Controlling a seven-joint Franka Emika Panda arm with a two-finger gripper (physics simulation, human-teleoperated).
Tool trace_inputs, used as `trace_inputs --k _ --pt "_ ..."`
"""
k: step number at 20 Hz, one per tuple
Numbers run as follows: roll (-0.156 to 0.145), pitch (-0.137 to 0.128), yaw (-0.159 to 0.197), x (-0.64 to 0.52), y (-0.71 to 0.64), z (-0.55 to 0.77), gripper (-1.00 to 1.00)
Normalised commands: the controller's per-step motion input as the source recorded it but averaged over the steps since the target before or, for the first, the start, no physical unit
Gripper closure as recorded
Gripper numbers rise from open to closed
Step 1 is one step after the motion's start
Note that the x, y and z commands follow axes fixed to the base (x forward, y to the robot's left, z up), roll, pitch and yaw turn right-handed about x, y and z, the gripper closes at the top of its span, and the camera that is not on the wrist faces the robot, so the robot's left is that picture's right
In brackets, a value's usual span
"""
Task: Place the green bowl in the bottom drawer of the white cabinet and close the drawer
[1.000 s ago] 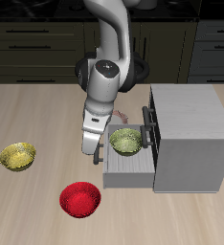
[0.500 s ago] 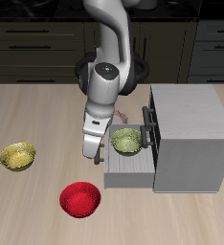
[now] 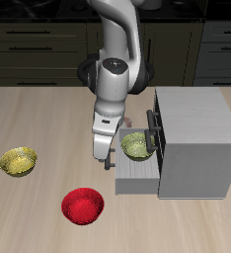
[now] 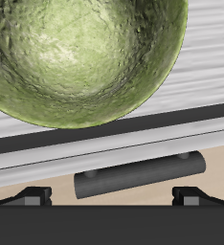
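Inside the pulled-out bottom drawer (image 3: 137, 170) of the white cabinet (image 3: 194, 143) sits the green bowl (image 3: 136, 146). Just outside the drawer's black bar handle (image 4: 141, 179), the gripper (image 3: 105, 158) holds nothing; its fingers are wide open.

Glossy, mottled green bowl (image 4: 80, 57); matt black handle (image 4: 140, 177).

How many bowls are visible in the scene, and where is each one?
3. The green bowl sits in the open bottom drawer of the cabinet. The yellow bowl and the red bowl are on the table. Others may be hidden behind the arm.
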Motion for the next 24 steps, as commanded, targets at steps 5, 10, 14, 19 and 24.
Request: trace_inputs --k 5,10,14,19,24 --pt "0.048 -0.021 -0.026 0.14 0.3 0.09 -1.0" --pt "0.047 -0.002 -0.032 0.12 0.27 -0.04 -1.0" --pt "0.038 0.003 -0.016 0.08 0.22 -0.08 -1.0" --pt "0.045 -0.032 -0.046 0.17 0.27 -0.1 -1.0" --pt "0.066 -0.073 -0.028 0.12 0.29 0.02 -1.0"
